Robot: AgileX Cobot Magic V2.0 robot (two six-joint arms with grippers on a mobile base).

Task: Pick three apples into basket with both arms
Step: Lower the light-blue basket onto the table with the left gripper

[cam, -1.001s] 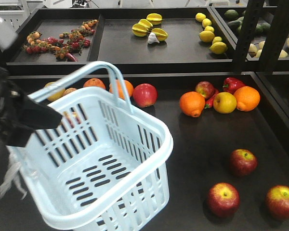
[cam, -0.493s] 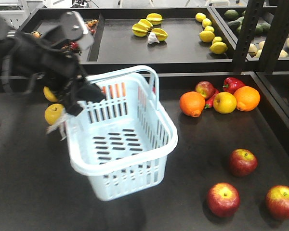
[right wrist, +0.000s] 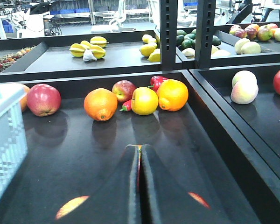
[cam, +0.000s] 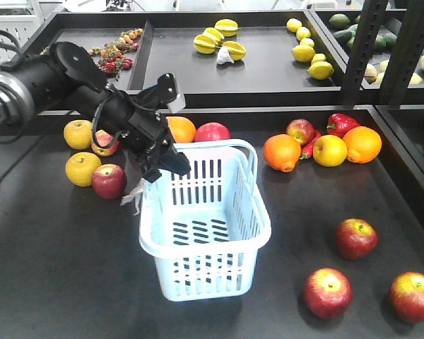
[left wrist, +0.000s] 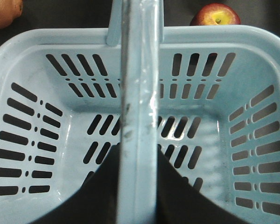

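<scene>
Working from the front: three glossy, round dark red apples (cam: 327, 292) lie apart on the matte black bench (cam: 56, 282) at front right, none loaded. Right fingers (right wrist: 130, 186) are pressed together, empty, low over the bench. The basket (cam: 253, 208), rigid pale blue plastic with slotted walls and floor, is empty. Within the last second it has swung from front left to centre, nearer the apples, so loading can likely begin. Left fingers (left wrist: 179, 200) are clamped on its thin swing handle (left wrist: 137, 70). Whether it rests on the bench cannot be told. Behind sit dimpled oranges (cam: 282, 152).
</scene>
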